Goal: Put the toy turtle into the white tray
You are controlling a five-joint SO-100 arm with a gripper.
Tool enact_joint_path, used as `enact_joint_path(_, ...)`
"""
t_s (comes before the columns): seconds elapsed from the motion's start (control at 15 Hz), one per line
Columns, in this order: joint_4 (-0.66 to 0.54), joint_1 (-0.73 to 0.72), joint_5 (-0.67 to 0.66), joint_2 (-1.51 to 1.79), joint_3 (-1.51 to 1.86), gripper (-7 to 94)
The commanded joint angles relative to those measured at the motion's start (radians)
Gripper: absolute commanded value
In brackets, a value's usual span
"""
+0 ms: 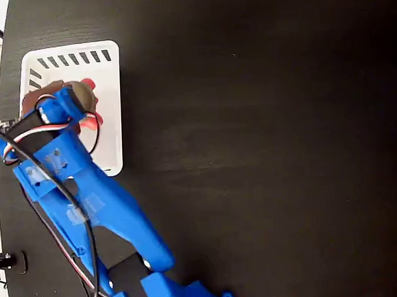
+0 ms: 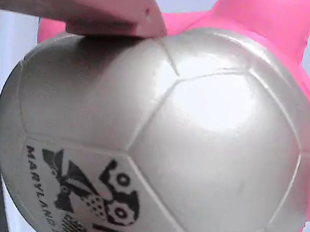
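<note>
Black table (image 1: 263, 120): blue arm (image 1: 89, 204) reaches over white tray (image 1: 109, 112), tool (image 1: 69, 101) on toy turtle (image 1: 87, 94).

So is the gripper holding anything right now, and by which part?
Apparently the toy turtle, over the white tray: one finger touches its shell's top edge. A closed grip cannot be confirmed.

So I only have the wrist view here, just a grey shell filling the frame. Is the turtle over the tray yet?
Observer: Yes. In the fixed view the toy turtle sits within the white tray outline, near its slotted end.
Operator: Is the gripper clear of it?
Observer: No, the gripper is right at the turtle; the blue arm hides the jaws.
Operator: Anything else on the table?
Observer: Nothing else shows on the black table.
</note>
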Motion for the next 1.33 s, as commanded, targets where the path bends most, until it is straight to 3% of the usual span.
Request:
enact_joint_path(0.0,0.032,-0.008,0.005,0.035,-0.064,35)
enact_joint_path(0.07,0.041,-0.008,0.003,0.034,-0.064,45)
enact_joint_path(0.2,0.043,-0.008,0.003,0.034,-0.06,54)
enact_joint_path(0.53,0.044,-0.028,0.012,0.034,-0.063,53)
enact_joint_path(0.6,0.044,-0.028,0.012,0.04,-0.066,46)
enact_joint_path(0.67,0.041,-0.026,0.009,0.058,-0.066,28)
enact_joint_path(0.73,0.04,-0.017,0.008,0.086,-0.075,0)
enact_joint_path(1.27,-0.063,0.196,-0.089,0.716,-0.066,0)
